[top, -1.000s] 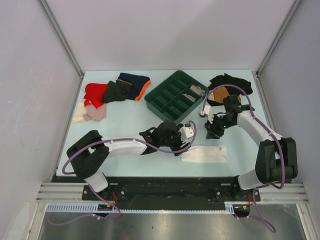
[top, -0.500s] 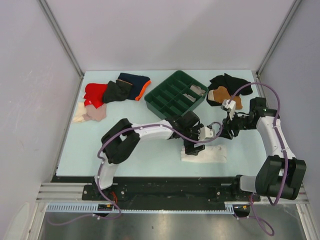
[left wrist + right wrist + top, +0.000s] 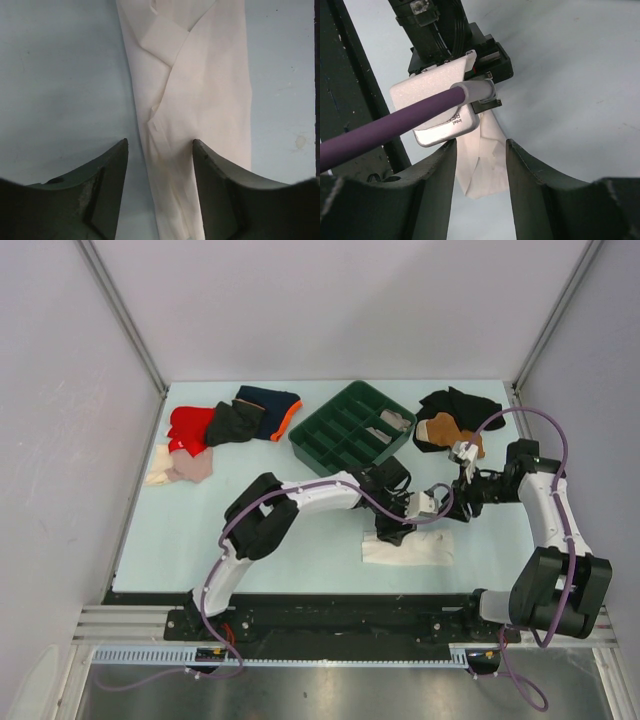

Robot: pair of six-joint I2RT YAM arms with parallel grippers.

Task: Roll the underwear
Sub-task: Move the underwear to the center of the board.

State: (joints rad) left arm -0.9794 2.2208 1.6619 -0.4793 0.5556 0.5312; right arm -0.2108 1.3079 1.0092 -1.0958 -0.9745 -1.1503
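The underwear (image 3: 200, 100), at the centre of the left wrist view, is soft white cloth, matt and lightly creased, lying on a smooth pale-blue table (image 3: 55, 75) with a faint sheen. Low in the right wrist view, the right gripper (image 3: 481, 190) shows dull dark plastic fingers (image 3: 530, 200) below a glossy white plastic camera housing (image 3: 440, 112) and a smooth purple cable (image 3: 380, 135). In the upper middle of the overhead view, the green tray (image 3: 352, 429) looks like moulded matt plastic.

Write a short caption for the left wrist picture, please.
Left tool open, its two dark fingers hanging above the folded white underwear on the pale blue table.
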